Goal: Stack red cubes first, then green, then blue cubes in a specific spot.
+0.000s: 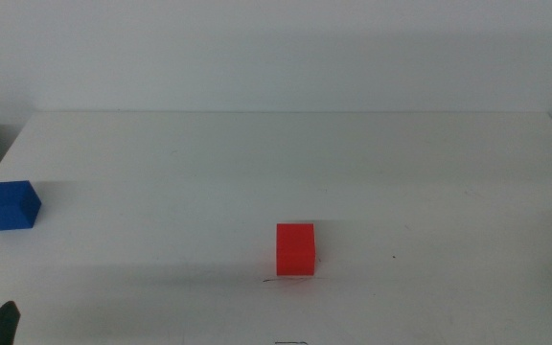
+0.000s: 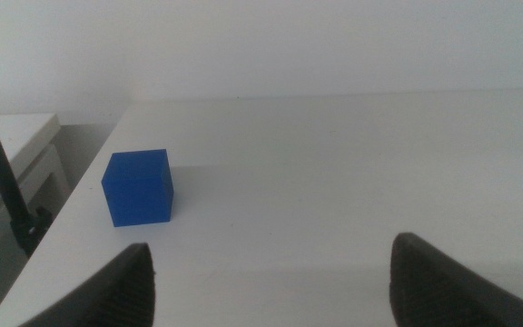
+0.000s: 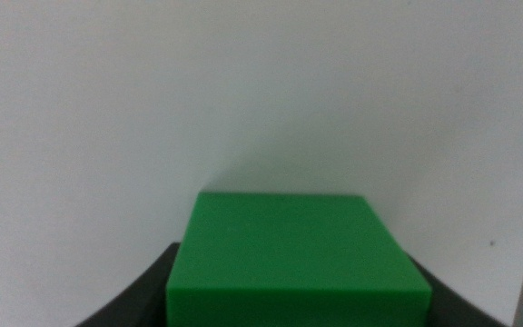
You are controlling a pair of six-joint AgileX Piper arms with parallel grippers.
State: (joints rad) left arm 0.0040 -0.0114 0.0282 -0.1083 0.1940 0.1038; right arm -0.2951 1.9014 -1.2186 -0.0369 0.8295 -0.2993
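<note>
A: Dark blue first: where does the blue cube (image 1: 11, 205) sit?

B: Ahead of the left gripper (image 2: 271, 272), off toward the table's (image 1: 161, 153) left edge. That gripper's jaws stand wide apart, nothing between them.

A: And the red cube (image 1: 295, 249)?

B: Mid-table, well apart from both grippers, touching a thin dark scribbled line (image 1: 278, 280) at its base.

A: The right gripper (image 3: 298, 300)?

B: At the table's right edge, clamped on the green cube (image 3: 296, 259), which fills the gap between its jaws.

A: Any labels or writing?

B: None readable; the cubes are plain.
</note>
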